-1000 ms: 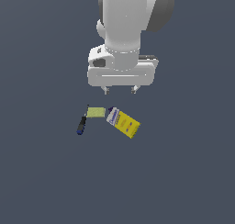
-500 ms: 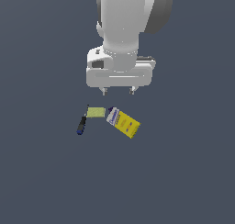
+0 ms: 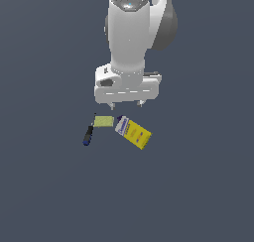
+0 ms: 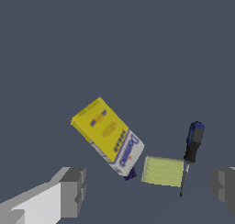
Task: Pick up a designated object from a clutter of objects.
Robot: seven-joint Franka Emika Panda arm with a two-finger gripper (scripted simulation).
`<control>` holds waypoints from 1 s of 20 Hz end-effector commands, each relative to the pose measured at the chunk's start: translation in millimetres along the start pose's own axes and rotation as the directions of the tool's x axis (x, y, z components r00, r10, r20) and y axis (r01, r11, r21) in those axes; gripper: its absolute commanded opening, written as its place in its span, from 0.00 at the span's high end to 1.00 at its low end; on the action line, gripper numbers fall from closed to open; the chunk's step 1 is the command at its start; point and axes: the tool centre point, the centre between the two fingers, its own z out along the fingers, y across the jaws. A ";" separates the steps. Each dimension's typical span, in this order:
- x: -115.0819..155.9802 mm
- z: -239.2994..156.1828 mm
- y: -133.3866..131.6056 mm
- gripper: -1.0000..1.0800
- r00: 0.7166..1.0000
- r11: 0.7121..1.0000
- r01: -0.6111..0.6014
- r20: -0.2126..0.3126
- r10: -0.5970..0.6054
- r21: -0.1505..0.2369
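Note:
The small dark purple lump (image 4: 131, 174) peeks out from under the white-and-blue end of the yellow box (image 4: 106, 134), beside the pale green pad (image 4: 163, 170). In the exterior view the lump is a tiny dark spot (image 3: 117, 117) between the pad (image 3: 103, 121) and the box (image 3: 133, 132). The slim black-and-blue tool (image 4: 191, 147) lies past the pad; it also shows in the exterior view (image 3: 88, 135). My gripper (image 3: 125, 105) hangs open above the clutter, its fingers (image 4: 73, 191) wide apart, touching nothing.
The dark grey floor (image 3: 198, 186) spreads all around the little cluster. The white arm body (image 3: 129, 42) rises above the gripper.
The gripper has shifted slightly toward the clutter; the objects have not moved.

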 end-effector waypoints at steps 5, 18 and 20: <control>-15.8 49.5 3.4 0.04 0.996 0.996 0.092 -0.001 -0.092 0.009; -78.2 153.7 8.4 0.04 0.953 0.953 0.303 -0.007 -0.303 0.020; -87.8 164.4 8.7 0.04 0.945 0.945 0.328 -0.008 -0.327 0.020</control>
